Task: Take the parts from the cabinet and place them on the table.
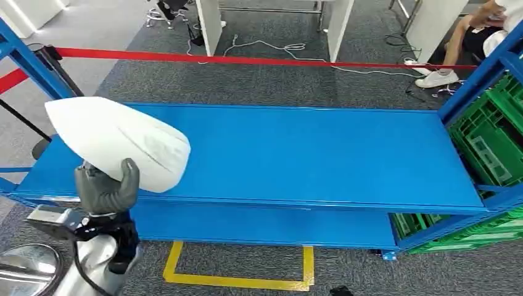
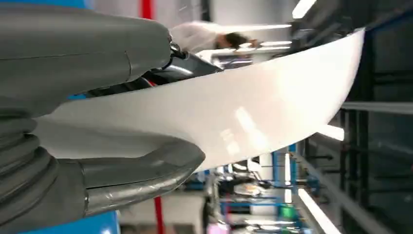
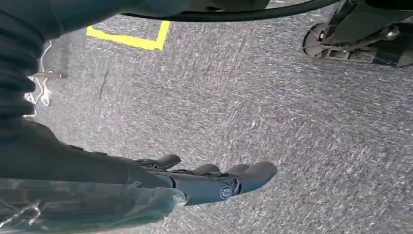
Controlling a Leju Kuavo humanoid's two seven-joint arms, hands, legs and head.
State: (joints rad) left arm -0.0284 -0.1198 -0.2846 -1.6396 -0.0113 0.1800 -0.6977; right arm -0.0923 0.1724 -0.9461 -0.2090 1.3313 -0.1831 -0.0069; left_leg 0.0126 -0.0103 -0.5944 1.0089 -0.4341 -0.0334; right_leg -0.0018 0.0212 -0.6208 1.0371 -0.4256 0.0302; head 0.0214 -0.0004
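- Head view: the left hand (image 1: 106, 188) grips a smooth white curved plastic shell part (image 1: 117, 142) from below, its grey thumb pressed up against the part's near side. The part is held above the near-left corner of the long flat blue metal table (image 1: 308, 154), its pointed end reaching left past the table's left edge.
- The table's top runs bare from the part to the right edge. At that right edge stand stacked green plastic crates (image 1: 490, 139) inside a blue metal rack frame (image 1: 478, 77).
- Beyond the table's far edge a red barrier tape (image 1: 247, 60) stretches across grey carpet floor (image 1: 277, 80), where white cables lie. At the far right sits a person (image 1: 475, 37).
- On the floor before the table's near edge is a yellow taped rectangle (image 1: 237, 280).
- Left wrist view: the thick grey thumb lies on one face of the white part (image 2: 234, 117) and the darker fingers (image 2: 190, 66) on the other, so the hand (image 2: 97, 112) clasps it; the part's tapering edge juts out well beyond the hand.
- Right wrist view: the right hand (image 3: 195, 180) hangs over the carpet (image 3: 268, 107), its dark fingers (image 3: 248, 175) stretched out nearly straight, close together and holding nothing. A corner of the yellow tape (image 3: 131, 39) lies well apart from it.
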